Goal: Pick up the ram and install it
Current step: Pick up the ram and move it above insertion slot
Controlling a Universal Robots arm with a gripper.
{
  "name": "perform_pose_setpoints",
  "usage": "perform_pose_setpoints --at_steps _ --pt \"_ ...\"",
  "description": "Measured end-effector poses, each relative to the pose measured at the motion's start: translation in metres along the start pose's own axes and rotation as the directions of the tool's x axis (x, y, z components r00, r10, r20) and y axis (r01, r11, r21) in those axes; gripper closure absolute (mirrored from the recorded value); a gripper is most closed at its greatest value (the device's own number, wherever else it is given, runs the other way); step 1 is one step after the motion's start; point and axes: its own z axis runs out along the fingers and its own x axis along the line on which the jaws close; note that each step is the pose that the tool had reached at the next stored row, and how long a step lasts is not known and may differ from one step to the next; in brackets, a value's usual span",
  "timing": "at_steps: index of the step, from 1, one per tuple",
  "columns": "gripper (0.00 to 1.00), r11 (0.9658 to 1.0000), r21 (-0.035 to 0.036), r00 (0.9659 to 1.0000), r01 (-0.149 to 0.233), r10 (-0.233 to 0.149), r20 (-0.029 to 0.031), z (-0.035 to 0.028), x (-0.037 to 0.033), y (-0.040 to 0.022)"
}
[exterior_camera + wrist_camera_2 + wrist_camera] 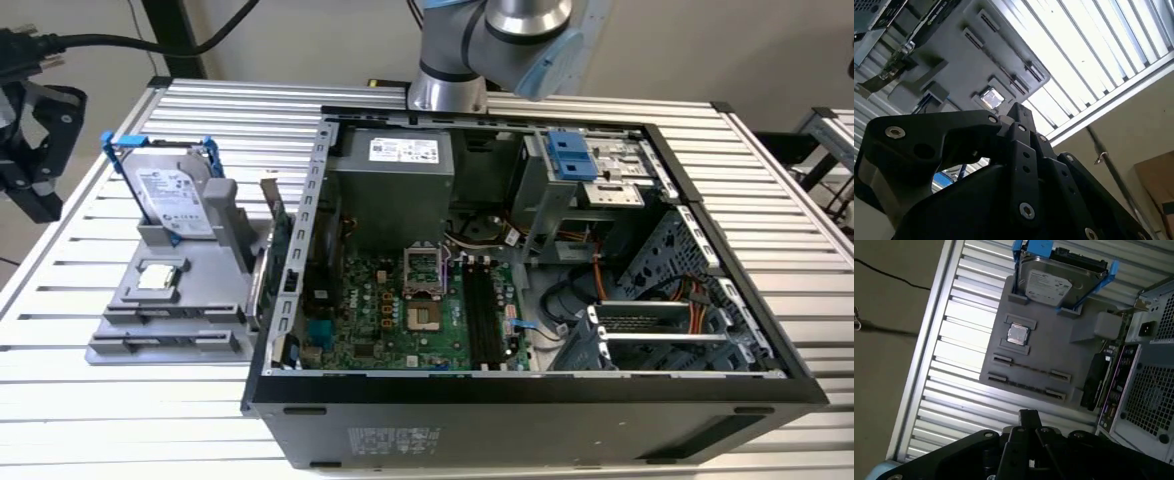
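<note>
- My hand (1027,416) hangs over the slatted worktop (954,340), short of the grey tray (1054,350). It is closed, and I see nothing carried in it.
- The ram (1026,385) lies straight ahead of my hand, in the tray's nearest row of clips. I take it to be the thin dark line there, standing on edge. Its long axis runs across my line of approach.
- A second row of clips sits just behind. I cannot tell whether that one holds a stick too.
- Farther on are the small square chip (1017,334), then the hard drive (1049,285), upright in blue rails.
- In the exterior view the tray sits at lower left of the frame. The open case (534,420) is beside it, with the motherboard's black slots (487,320) near centre and well apart from the ram.
</note>
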Motion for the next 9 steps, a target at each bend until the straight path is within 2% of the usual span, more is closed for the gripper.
perform_pose_setpoints --at_steps 4,6,9 --pt "1.00 0.9979 -0.0013 0.9979 0.065 -0.065 -0.0032 0.0000 0.0000 0.0000" --pt "1.00 0.9949 -0.0022 0.9949 0.101 -0.101 -0.0048 0.0000 0.0000 0.0000" --pt "1.00 0.9880 -0.0035 0.9880 0.154 -0.154 -0.0072 0.0000 0.0000 0.0000"
